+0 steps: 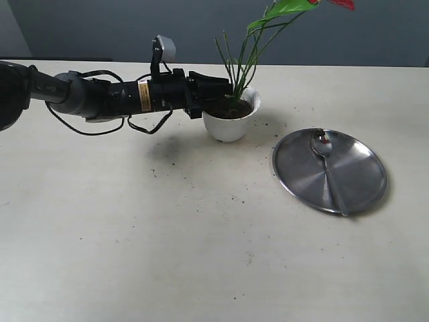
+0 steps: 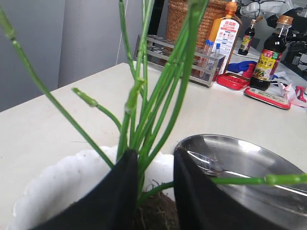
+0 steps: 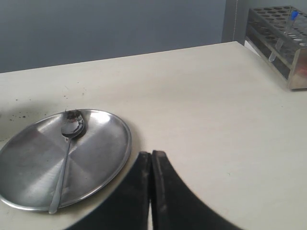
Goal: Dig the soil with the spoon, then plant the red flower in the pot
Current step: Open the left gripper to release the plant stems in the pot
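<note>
Jaws of the left gripper (image 2: 154, 189) straddled thin green stems of the red flower (image 1: 249, 60), upright in crumbly dark soil (image 1: 236, 110) in the scalloped white pot (image 1: 230, 126); the right gripper (image 3: 151, 191) was clenched; the slim steel spoon (image 1: 330, 176) lay on the round plate (image 1: 365, 176).

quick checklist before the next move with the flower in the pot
1. Stems of the red flower down in the soil: ok.
2. Is the pot upright: ok.
3. Does the left gripper, straddling the stems, actually clamp them: cannot tell.
4. Is the spoon lying on the steel plate, apart from the pot: ok.
5. Is the right gripper shut: ok.
</note>
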